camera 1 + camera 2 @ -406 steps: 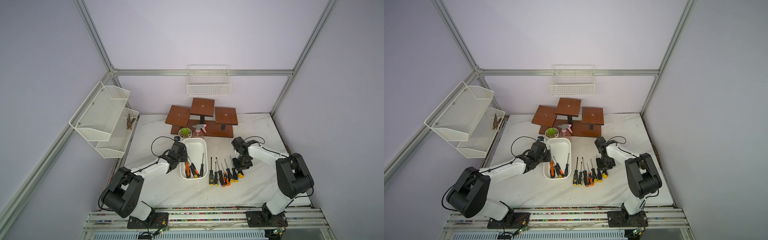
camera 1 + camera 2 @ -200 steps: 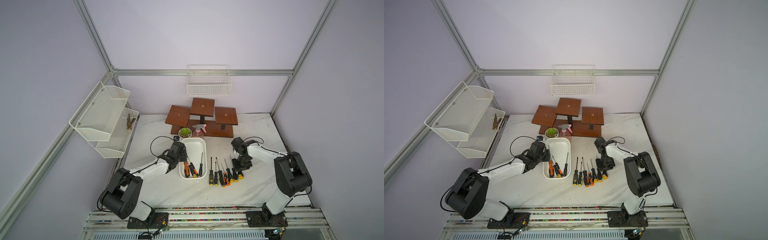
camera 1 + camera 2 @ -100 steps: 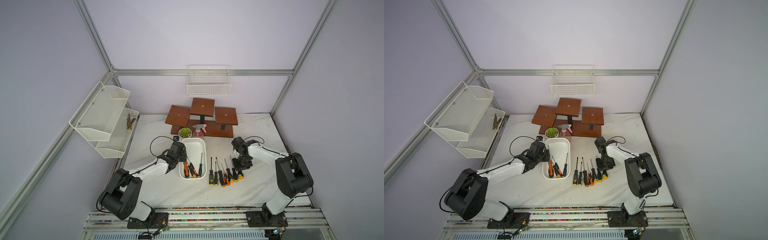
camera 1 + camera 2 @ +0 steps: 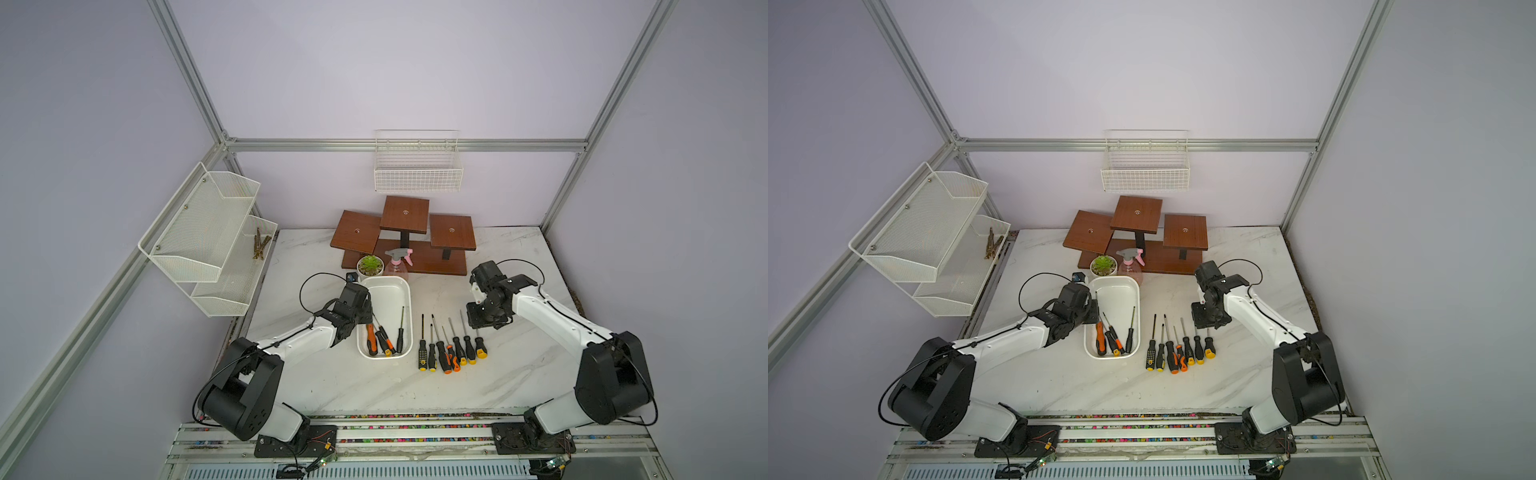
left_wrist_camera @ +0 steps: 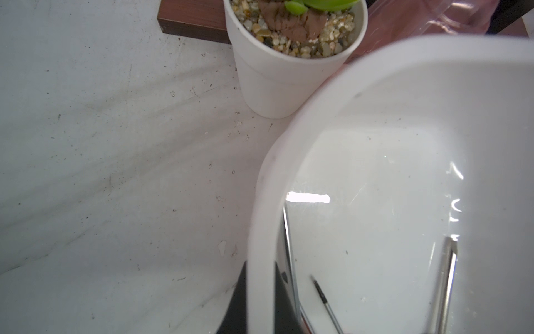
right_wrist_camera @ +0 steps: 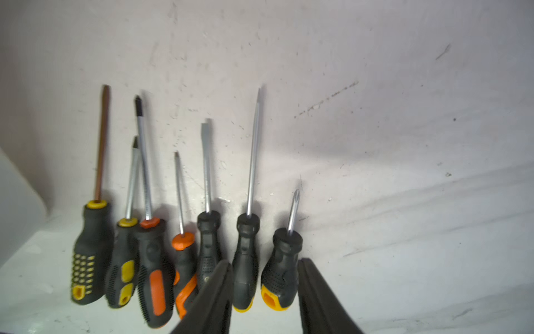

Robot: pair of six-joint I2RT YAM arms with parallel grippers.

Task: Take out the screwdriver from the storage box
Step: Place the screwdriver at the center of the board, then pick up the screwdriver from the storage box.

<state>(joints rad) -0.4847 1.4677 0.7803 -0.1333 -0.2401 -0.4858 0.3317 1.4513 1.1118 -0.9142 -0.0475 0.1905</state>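
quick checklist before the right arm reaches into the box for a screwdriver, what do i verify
1. left gripper clamped on the storage box rim: ok
2. right gripper open, holding nothing: ok
3. right fingers clear of the row of seven screwdrivers beside the box: cannot tell, they overlap two handles in the wrist view
4. box emptied: not ok, three screwdrivers lie inside

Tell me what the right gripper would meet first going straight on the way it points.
Probably the short screwdriver or its neighbour on the table: both handles lie between the right gripper's open fingers. Depth is unclear.
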